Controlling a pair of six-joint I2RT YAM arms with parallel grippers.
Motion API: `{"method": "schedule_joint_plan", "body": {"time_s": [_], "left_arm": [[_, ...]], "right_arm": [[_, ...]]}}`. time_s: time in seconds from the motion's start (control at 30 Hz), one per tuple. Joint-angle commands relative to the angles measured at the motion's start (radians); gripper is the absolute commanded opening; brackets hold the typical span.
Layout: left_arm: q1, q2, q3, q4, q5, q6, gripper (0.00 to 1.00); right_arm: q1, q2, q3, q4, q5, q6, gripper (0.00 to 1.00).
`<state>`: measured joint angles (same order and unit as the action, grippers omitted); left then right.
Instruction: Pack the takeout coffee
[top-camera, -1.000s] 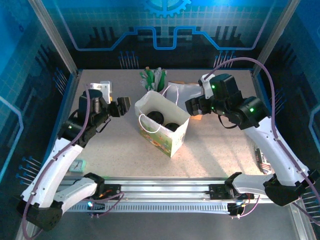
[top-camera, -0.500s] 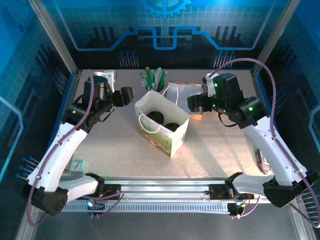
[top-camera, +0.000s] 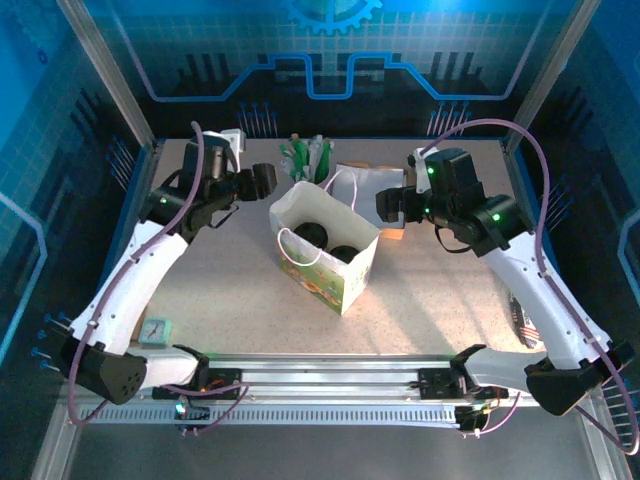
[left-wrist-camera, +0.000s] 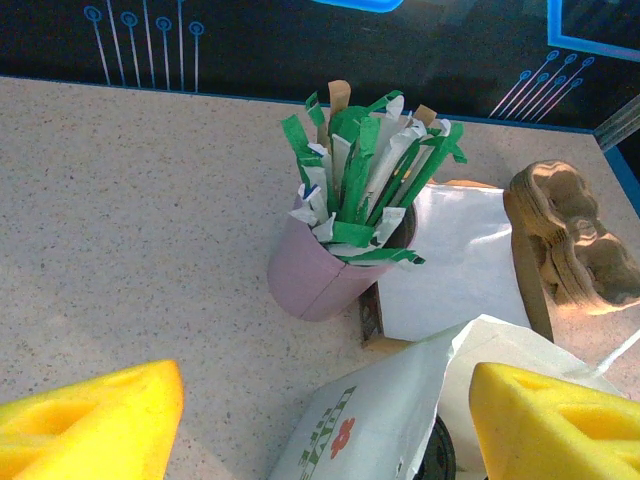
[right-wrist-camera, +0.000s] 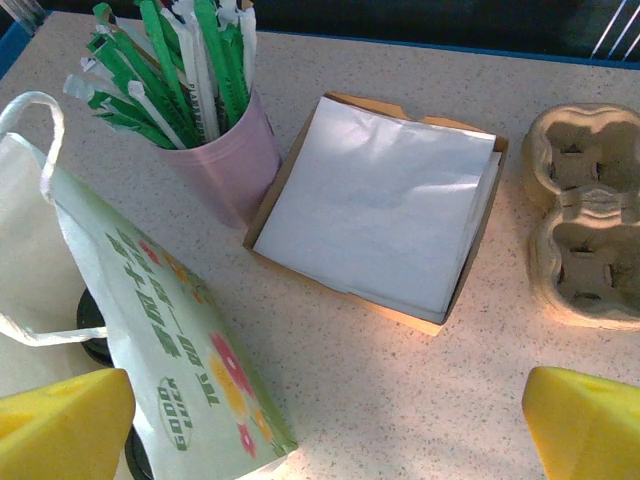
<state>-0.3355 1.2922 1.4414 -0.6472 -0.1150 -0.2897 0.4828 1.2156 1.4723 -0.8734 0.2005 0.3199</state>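
Note:
The takeout coffee shows as two round black lids (top-camera: 312, 236) (top-camera: 345, 254) down inside the white paper bag (top-camera: 350, 285), which stands open at mid-table; the cups' bodies are hidden by the bag walls. A lid edge (left-wrist-camera: 436, 462) peeks past the bag's rim (left-wrist-camera: 370, 420) in the left wrist view, and another lid edge (right-wrist-camera: 95, 322) sits behind the flowered bag side (right-wrist-camera: 170, 340). My left gripper (top-camera: 262, 180) (left-wrist-camera: 320, 430) hovers open just left of the bag's back corner. My right gripper (top-camera: 385, 210) (right-wrist-camera: 325, 430) hangs open to the bag's right, near the napkin tray.
A pink cup of green-and-white sticks (top-camera: 312, 160) (left-wrist-camera: 320, 280) (right-wrist-camera: 225, 150) stands behind the bag. Next to it is a cardboard tray of white napkins (right-wrist-camera: 385, 205) (left-wrist-camera: 450, 260), then a pulp cup carrier (right-wrist-camera: 585, 215) (left-wrist-camera: 575, 240). A small teal item (top-camera: 152, 330) lies front left.
My left arm has swung back and to the right, bringing its open gripper near the bag's rear corner. The right arm has barely shifted.

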Motion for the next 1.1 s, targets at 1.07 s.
{"method": "schedule_joint_plan", "body": {"time_s": [1.07], "left_arm": [[0.007, 0.243, 0.24, -0.042, 0.097, -0.011, 0.75]], "right_arm": [[-0.052, 0.123, 0.013, 0.111, -0.047, 0.028, 0.98]]}}
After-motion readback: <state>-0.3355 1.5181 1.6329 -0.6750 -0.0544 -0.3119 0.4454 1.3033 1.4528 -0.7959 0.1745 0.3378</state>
